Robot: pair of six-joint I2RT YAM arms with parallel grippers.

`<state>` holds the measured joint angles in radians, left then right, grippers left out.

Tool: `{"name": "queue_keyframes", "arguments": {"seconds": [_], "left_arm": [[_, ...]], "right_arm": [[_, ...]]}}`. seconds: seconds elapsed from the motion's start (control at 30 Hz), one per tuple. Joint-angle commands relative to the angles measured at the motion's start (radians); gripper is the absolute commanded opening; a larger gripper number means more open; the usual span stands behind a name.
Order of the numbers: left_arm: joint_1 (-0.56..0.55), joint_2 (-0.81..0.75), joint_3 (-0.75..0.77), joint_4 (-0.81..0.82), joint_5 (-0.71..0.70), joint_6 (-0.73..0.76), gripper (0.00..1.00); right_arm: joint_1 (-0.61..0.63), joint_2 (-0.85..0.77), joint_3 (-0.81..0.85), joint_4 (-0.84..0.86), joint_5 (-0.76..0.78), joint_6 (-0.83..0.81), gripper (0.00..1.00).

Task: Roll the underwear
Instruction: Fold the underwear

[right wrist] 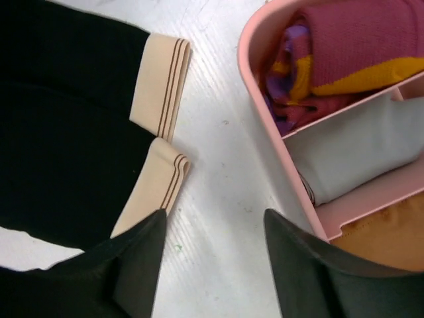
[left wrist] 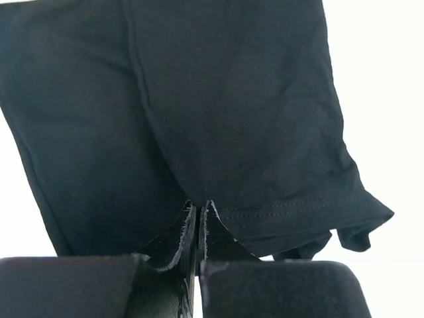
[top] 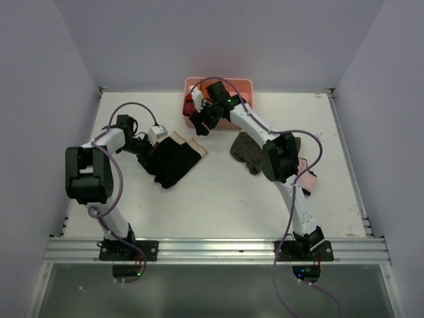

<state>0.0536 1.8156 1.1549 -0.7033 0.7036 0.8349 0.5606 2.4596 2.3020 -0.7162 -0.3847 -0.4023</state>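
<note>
Up close, your left gripper (left wrist: 200, 211) is pinched tight on the hem of the underwear (top: 173, 161). That's soft black jersey lying on the white table (top: 218, 205), left of centre, with its striped beige waistband (right wrist: 161, 86) at the far right edge. Just beside that band, your right gripper (right wrist: 213, 222) hangs with its jaws apart, holding nothing. Close on its right is a pink plastic bin (right wrist: 248, 73) with folded knits in its compartments, then a crumpled olive-brown garment (top: 245, 151) by the right arm.

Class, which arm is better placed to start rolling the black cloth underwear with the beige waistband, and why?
Probably left: the left gripper is shut on the black cloth underwear; the right gripper hangs open and empty near its waistband.
</note>
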Motion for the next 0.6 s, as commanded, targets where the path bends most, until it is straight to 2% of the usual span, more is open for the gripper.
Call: {"name": "queue_keyframes", "arguments": {"seconds": [0.0,0.07,0.13,0.17,0.27,0.37,0.57], "left_arm": [[0.011,0.013,-0.006,0.031,-0.024,-0.082,0.0],[0.011,0.019,-0.004,-0.002,-0.023,-0.071,0.01],[0.009,0.013,-0.023,-0.022,-0.01,-0.065,0.09],[0.008,0.01,-0.027,-0.031,-0.006,-0.066,0.17],[0.006,-0.01,-0.026,-0.059,0.026,-0.077,0.33],[0.029,-0.077,-0.014,-0.03,0.063,-0.123,0.41],[0.048,-0.105,0.086,-0.005,0.073,-0.213,0.42]], "right_arm": [[-0.004,-0.129,-0.002,0.02,0.043,0.152,0.62],[0.011,-0.157,-0.033,-0.008,-0.066,0.207,0.47],[0.044,-0.172,-0.079,-0.043,-0.147,0.282,0.4],[0.059,-0.174,-0.116,-0.049,-0.161,0.301,0.35],[0.113,-0.171,-0.205,-0.029,-0.195,0.365,0.35],[0.147,-0.145,-0.239,0.03,-0.18,0.396,0.36],[0.167,-0.013,-0.159,0.018,-0.155,0.424,0.37]]}}
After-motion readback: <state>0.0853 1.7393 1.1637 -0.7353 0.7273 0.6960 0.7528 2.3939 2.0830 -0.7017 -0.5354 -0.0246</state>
